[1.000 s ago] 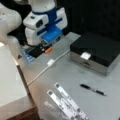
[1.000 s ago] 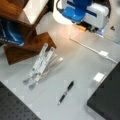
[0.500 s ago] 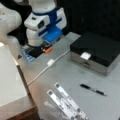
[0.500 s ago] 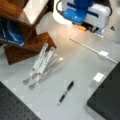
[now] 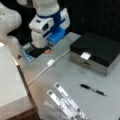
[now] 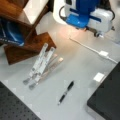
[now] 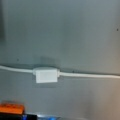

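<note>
- The gripper (image 5: 40, 51) sits high over the far-left part of the worktop (image 5: 75, 75) in a front view, its tip well above a dark pad with a blue edge (image 5: 28, 56).
- Whether the fingers are open or closed cannot be told; they are hidden under the white and blue housing in both front views and do not show in the wrist view. Nothing is seen to be held.
- The nearest thing is the white cable (image 5: 37, 76), with a small white block (image 5: 50, 62) joined into its run.
- In a front view the block lies just to the near right of the gripper, apart from it, not touching.
- In the wrist view the cable (image 7: 87, 74) runs left to right across the frame, with the block (image 7: 45, 74) left of centre. Its long axis therefore lies crosswise to the camera.
- A small orange piece (image 5: 47, 51) sits right beside the gripper, between it and the block.
- Well apart: a black box (image 5: 100, 50), a pen (image 5: 92, 89) and metal strips (image 5: 66, 102) on the near side.
</note>
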